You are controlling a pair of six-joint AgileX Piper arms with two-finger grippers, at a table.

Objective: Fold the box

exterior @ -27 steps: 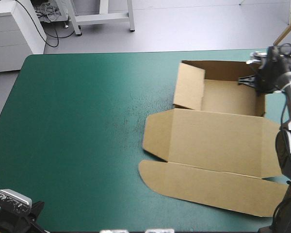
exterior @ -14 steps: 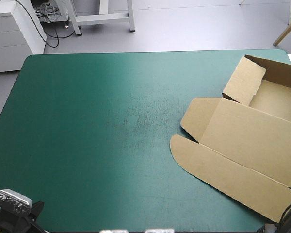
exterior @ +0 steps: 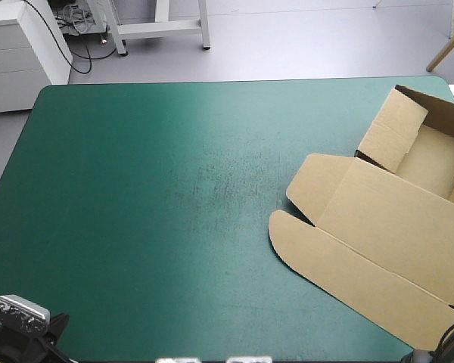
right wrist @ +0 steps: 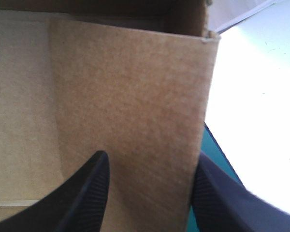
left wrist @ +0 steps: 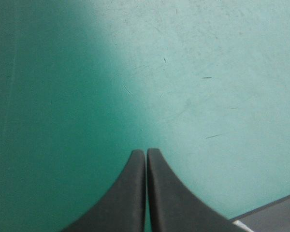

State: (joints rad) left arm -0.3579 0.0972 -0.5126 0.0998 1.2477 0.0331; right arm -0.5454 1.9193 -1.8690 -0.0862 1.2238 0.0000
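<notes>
Only the box (exterior: 386,227), at right, obstructs the open teal-green cover (exterior: 136,189).

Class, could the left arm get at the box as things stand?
Probably not: the left gripper sits shut over bare teal-green cover at the near-left corner; the box lies at the table's right edge, nothing between.

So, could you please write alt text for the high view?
The brown box lies open at the right edge of the teal-green table: a tray with raised walls at the far side, its lid spread flat toward the near edge.
</notes>
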